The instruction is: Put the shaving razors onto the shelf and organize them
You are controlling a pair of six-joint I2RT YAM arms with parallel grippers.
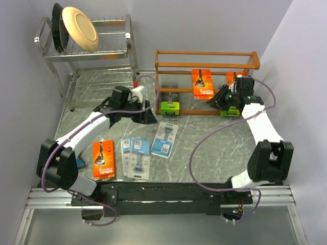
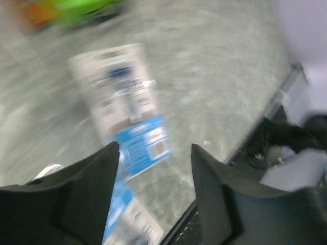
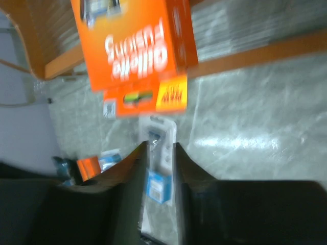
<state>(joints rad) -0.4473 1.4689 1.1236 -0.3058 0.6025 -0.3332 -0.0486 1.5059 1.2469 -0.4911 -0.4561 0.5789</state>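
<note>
**Shaving razors point(image 1: 202, 83) partly on the shelf, both grippers empty**

One orange pack stands on the middle tier of the wooden shelf point(image 1: 207, 52). A second orange pack point(image 1: 231, 76) shows at the shelf's right end, partly hidden by the right arm. A green box point(image 1: 170, 107) sits low at the shelf's left end. Another green box point(image 1: 230, 112) sits low at the right end, under the right gripper point(image 1: 220, 99).

On the grey table point(image 1: 214, 148) lie a third orange pack point(image 1: 103, 159), a blue blister card point(image 1: 164, 139), and overlapping blue cards point(image 1: 135, 155) between them.

The left gripper point(image 2: 154, 148) hangs over the blue blister card with its fingers set wide apart. In its own camera, the right gripper's fingers point(image 3: 138, 163) show a narrow gap with nothing between them.
</note>
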